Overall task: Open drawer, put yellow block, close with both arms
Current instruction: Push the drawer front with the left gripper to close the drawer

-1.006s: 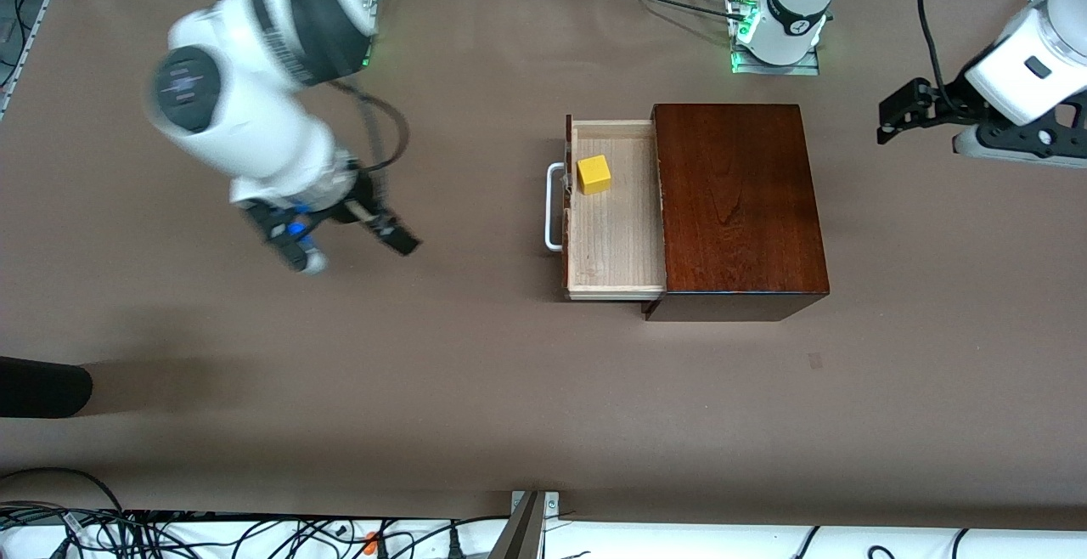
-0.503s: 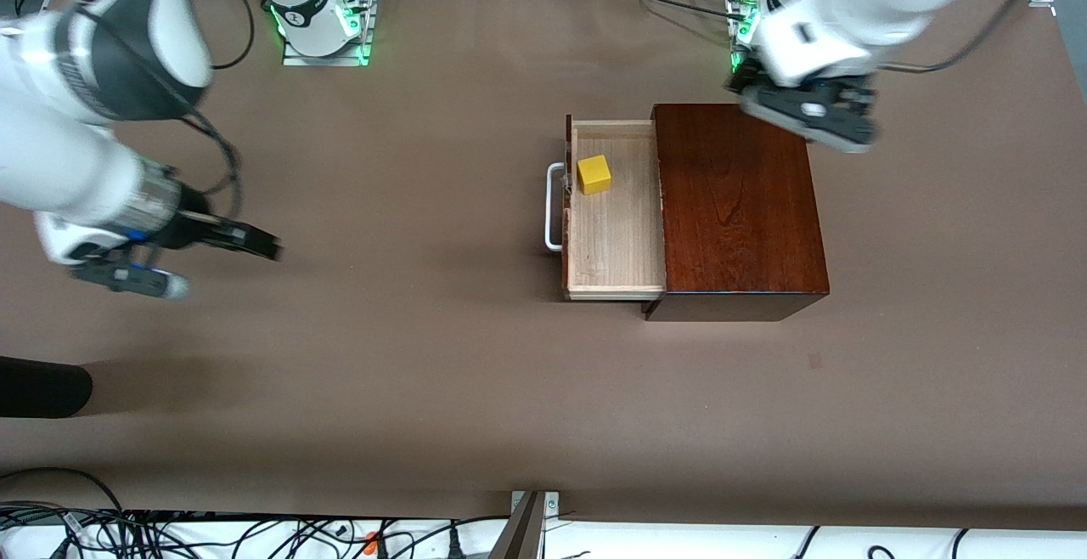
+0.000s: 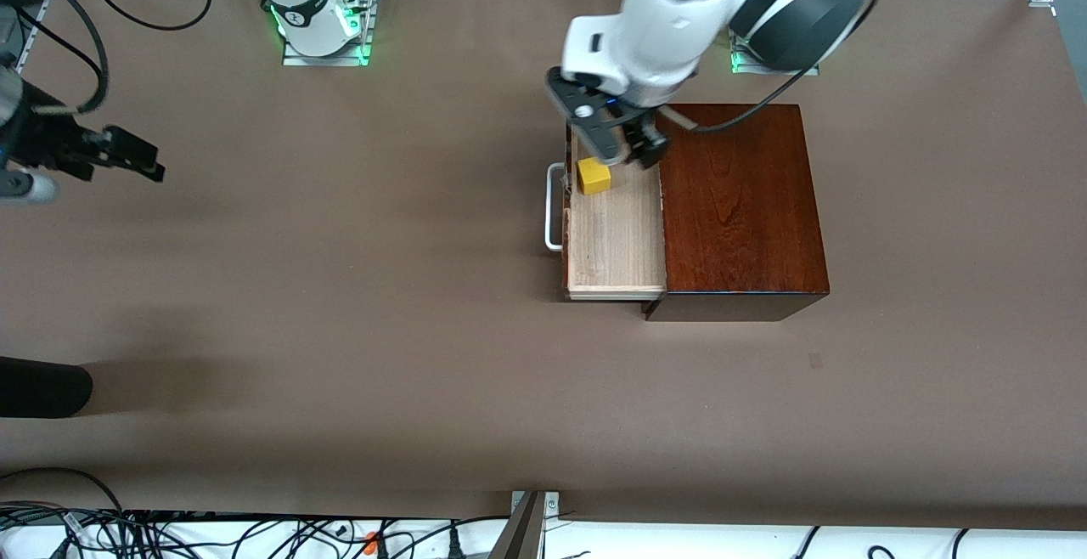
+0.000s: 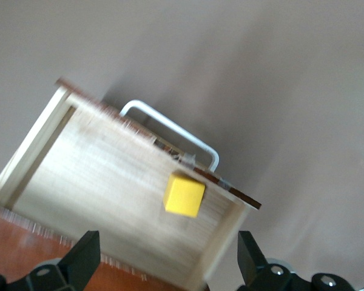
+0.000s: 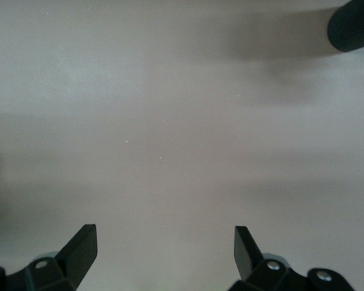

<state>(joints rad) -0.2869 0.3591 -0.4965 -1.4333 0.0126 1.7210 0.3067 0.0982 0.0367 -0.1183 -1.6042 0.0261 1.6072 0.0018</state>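
The drawer was seen pulled out of the mahogany box, and the yellow block lay in it at the end farther from the front camera, toward nine o'clock of the box. To close it well, the white handle should be pushed squarely toward three o'clock while the box is steadied. The left gripper hung spread and empty over the block, the right gripper spread over bare table at the right arm's end; the left wrist view showed the block touching the drawer front.

Yellow block inside open pale-wood drawer, near white handle.
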